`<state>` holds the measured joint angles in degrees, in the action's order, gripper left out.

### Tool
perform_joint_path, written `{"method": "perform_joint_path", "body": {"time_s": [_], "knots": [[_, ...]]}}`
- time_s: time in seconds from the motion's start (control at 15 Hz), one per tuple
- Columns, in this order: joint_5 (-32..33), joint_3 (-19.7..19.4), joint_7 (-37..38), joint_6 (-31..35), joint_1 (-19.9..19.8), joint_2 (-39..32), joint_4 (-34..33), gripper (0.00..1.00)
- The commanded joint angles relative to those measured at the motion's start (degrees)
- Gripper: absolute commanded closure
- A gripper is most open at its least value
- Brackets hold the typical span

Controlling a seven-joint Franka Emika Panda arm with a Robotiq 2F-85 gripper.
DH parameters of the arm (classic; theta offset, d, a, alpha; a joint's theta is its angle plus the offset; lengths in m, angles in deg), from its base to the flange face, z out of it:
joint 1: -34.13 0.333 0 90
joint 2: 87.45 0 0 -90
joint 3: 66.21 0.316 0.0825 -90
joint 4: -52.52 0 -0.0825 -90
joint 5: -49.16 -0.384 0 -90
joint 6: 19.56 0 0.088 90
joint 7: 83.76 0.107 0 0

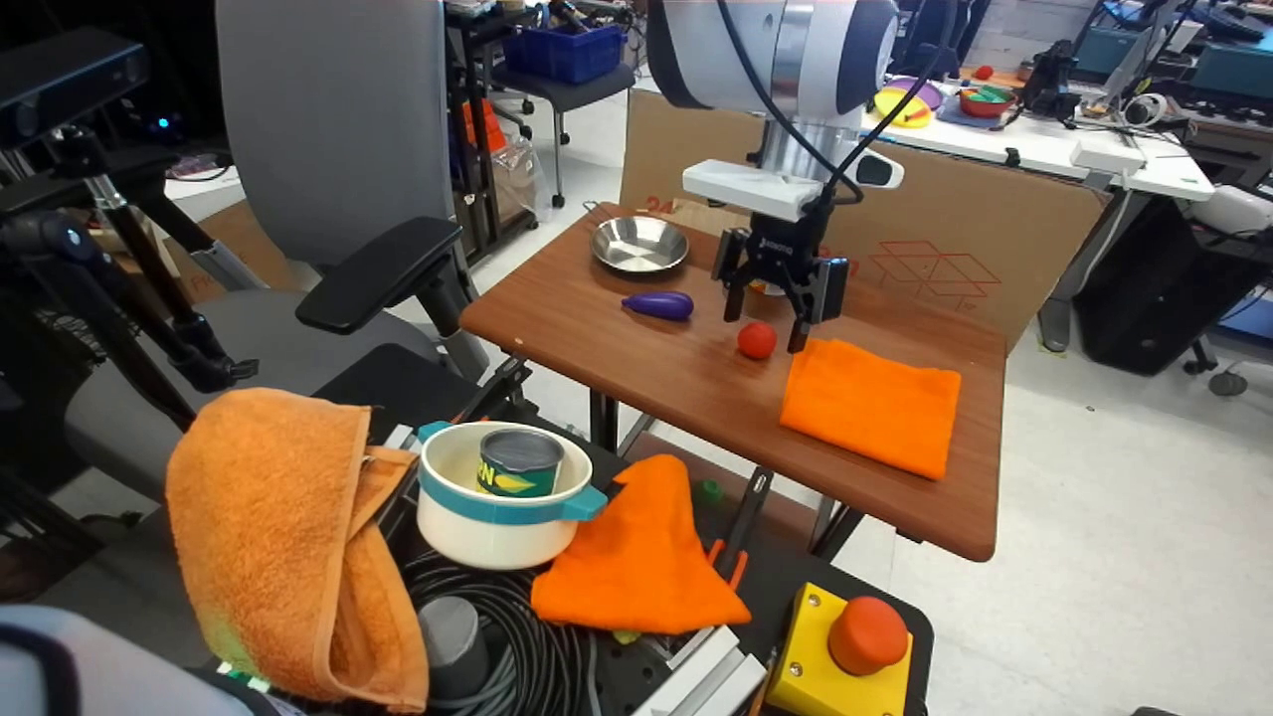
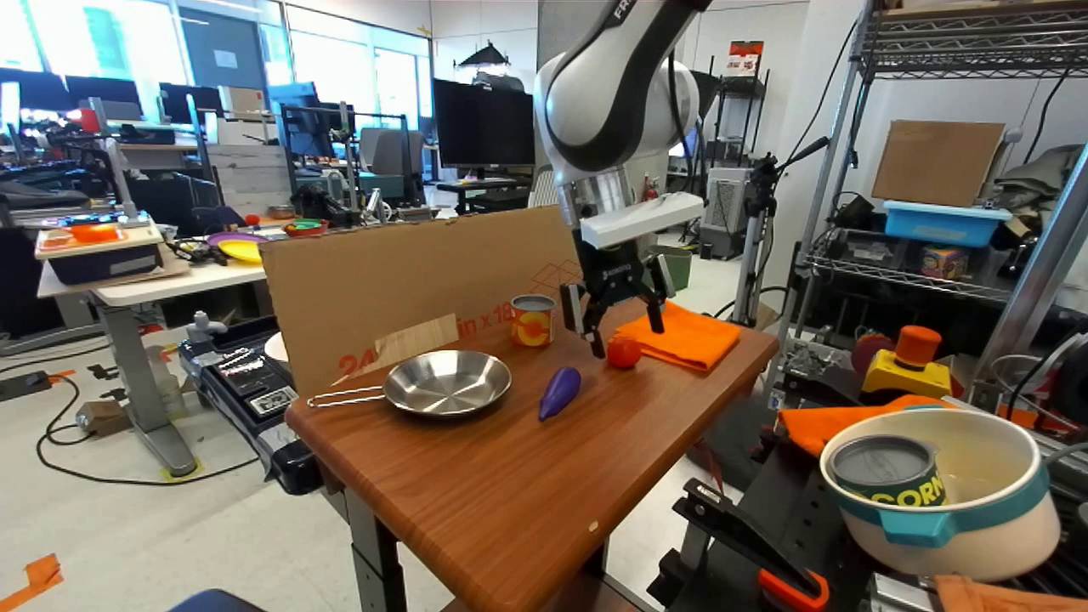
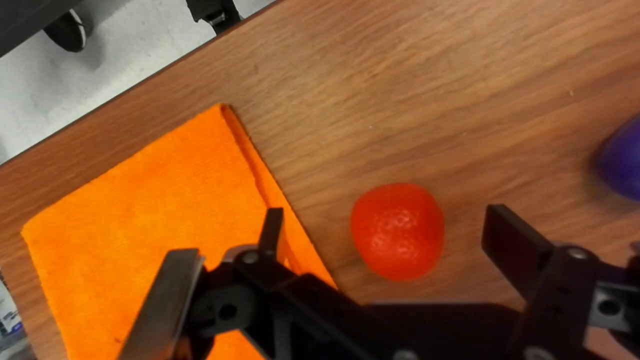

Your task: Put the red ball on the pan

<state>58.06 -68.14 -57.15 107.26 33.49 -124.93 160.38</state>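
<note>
The red ball [image 1: 757,340] rests on the brown table beside the orange cloth. It also shows in an exterior view [image 2: 625,352] and in the wrist view [image 3: 398,231]. My gripper [image 1: 766,323] is open and points down just above the ball. In the wrist view the ball lies between the two spread fingers [image 3: 382,220], with a gap on each side, and nothing is held. The silver pan [image 1: 639,245] sits on the table near the corner away from the cloth; it also shows in an exterior view [image 2: 447,382]. The pan holds nothing.
A purple eggplant [image 2: 560,392] lies between the ball and the pan. A can with an orange label [image 2: 533,321] stands at the back, near the cardboard sheet [image 2: 408,272] along the table edge. A folded orange cloth [image 1: 873,403] lies beside the ball, under one finger.
</note>
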Motion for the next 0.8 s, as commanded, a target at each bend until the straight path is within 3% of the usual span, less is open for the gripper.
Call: {"method": "perform_joint_path", "body": {"time_s": [0.0,0.4,0.73], "knots": [[-1.95,-1.42,-3.64,-6.1,2.17,-5.24,-6.68,0.28],[-1.0,-2.6,-2.73,-6.31,4.67,-3.6,-6.49,0.75],[1.91,-2.87,-0.49,-3.31,9.09,5.05,0.81,0.78]]}}
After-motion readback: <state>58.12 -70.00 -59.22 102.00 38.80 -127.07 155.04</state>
